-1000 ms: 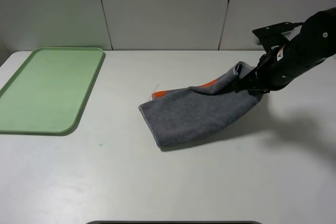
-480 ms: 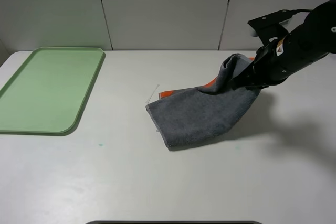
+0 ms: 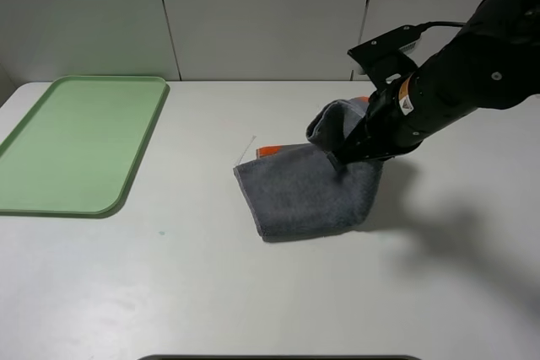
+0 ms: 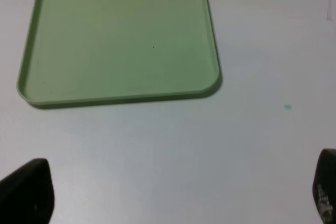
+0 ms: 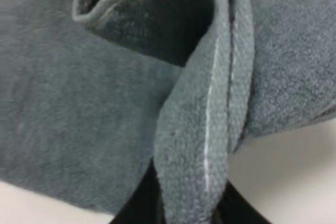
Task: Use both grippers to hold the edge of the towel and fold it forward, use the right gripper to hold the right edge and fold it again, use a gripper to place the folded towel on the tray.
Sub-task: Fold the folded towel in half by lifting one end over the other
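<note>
Towel [image 3: 308, 191] half way through its second fold

The towel lies in the middle of the table [image 3: 253, 292]. It is dark grey, and a bit of its orange band [image 3: 270, 151] peeks out at the far side. Its right edge [image 5: 215, 108] is up in the air. The right gripper [image 3: 342, 156] pinches that grey hem tight, and the right wrist view shows the hem running straight down into the grip.

A second ago the right gripper was out at the right end of the towel, and the cloth lay long and low. Now the gripper has swung up and over to the left, and it hangs above the right part of the towel. The lifted flap curls over the flat part, so the towel on the table looks shorter. The left end slid a little to the right and then stopped.

That means the second fold is likely about half done. The flap probably has to go further left and come down flat before the gripper lets go.

The left gripper [image 4: 176, 192] is wide open and holds nothing. It hangs over bare table near the green tray [image 3: 80, 145], well apart from the towel. The tray has no towel on it yet.
</note>
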Tool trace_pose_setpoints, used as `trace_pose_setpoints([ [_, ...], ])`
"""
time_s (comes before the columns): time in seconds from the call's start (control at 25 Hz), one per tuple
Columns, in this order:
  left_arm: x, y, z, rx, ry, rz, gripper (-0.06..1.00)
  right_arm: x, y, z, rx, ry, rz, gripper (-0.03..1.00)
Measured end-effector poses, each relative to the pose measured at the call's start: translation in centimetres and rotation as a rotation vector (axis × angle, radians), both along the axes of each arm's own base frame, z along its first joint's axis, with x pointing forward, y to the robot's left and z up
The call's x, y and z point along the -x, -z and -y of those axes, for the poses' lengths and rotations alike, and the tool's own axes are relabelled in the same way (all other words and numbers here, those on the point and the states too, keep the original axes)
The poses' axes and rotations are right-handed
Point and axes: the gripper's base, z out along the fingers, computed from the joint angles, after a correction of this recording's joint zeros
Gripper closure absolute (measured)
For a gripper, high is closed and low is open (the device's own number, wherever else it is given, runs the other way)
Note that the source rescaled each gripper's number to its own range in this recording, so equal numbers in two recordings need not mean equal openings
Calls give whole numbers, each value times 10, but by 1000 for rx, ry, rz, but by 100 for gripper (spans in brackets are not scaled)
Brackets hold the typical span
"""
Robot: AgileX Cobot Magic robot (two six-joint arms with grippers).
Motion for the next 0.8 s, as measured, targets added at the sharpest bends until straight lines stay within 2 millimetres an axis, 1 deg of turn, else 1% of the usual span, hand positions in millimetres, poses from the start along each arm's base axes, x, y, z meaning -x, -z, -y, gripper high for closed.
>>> trace_pose_setpoints([
  [0.24, 0, 0, 0, 0, 0, 0, -6, 15, -2, -24, -37, -15, -14, 86],
  [0.48, 0, 0, 0, 0, 0, 0, -6, 30, -15, -56, -98, -78, 6, 86],
  [0.6, 0, 0, 0, 0, 0, 0, -6, 35, -19, -65, -123, -94, 12, 86],
  [0.68, 0, 0, 0, 0, 0, 0, -6, 35, -16, -67, -129, -86, 3, 86],
  [0.8, 0, 0, 0, 0, 0, 0, -6, 33, -4, -70, -108, -76, -26, 86],
])
